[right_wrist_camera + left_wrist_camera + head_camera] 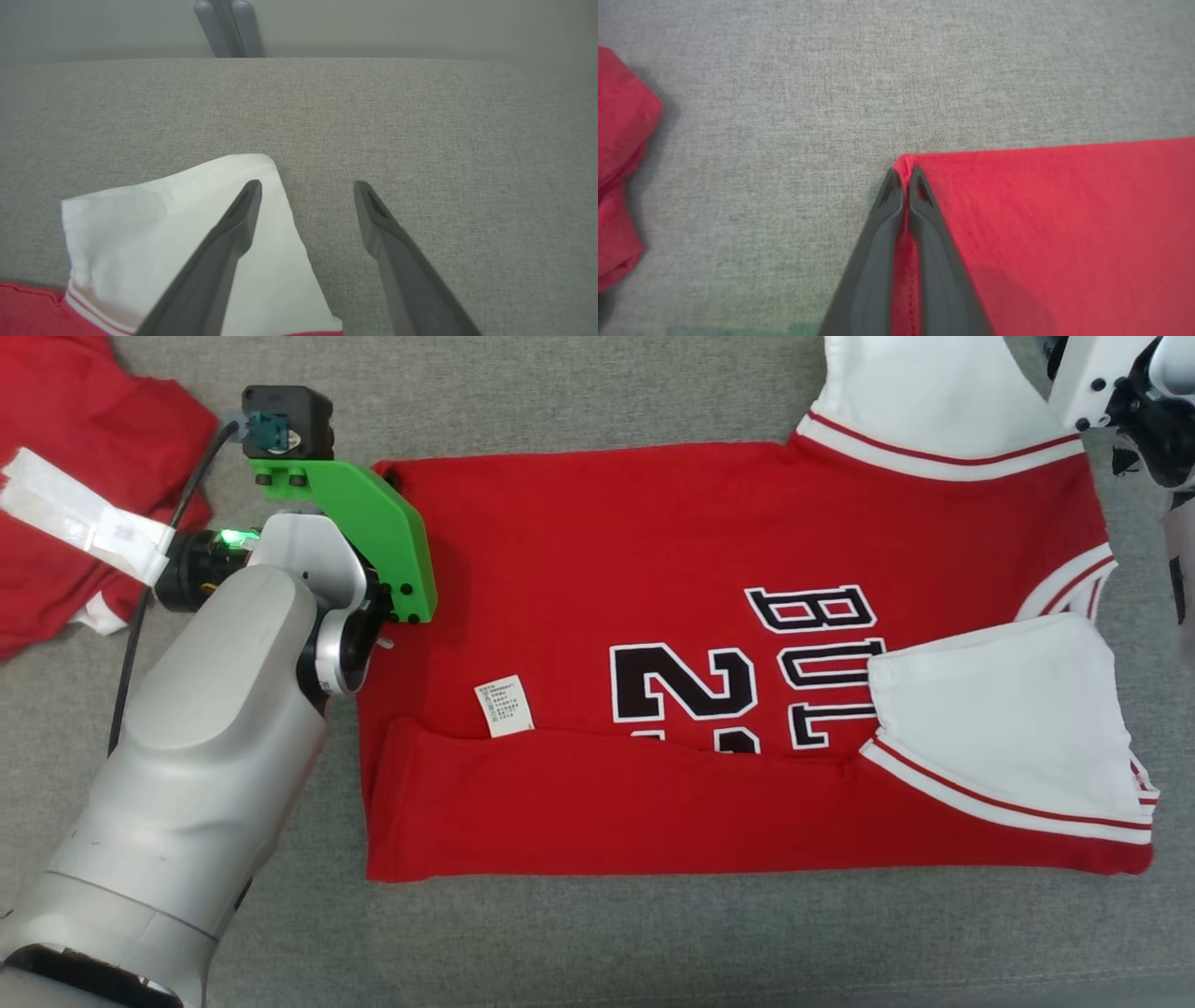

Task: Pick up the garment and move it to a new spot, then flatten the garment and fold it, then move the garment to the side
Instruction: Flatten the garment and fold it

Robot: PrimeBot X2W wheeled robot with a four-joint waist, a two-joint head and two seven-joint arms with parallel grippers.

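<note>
The jersey [653, 560] lies flat on the table [597, 943], long axis running left to right, near edge folded over. The left pincer [905, 179] is clenched on its far left corner. The right pincer [307, 185] hangs released over the far sleeve [154, 219], the matching end.

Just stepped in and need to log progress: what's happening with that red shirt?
A two-armed robot is folding a red jersey spread on the grey surface; its near long edge is already folded over. The left pincer is shut on the jersey's far hem corner. The right pincer stands open at the white sleeve, gripping nothing. Another red garment lies off to the left.
</note>
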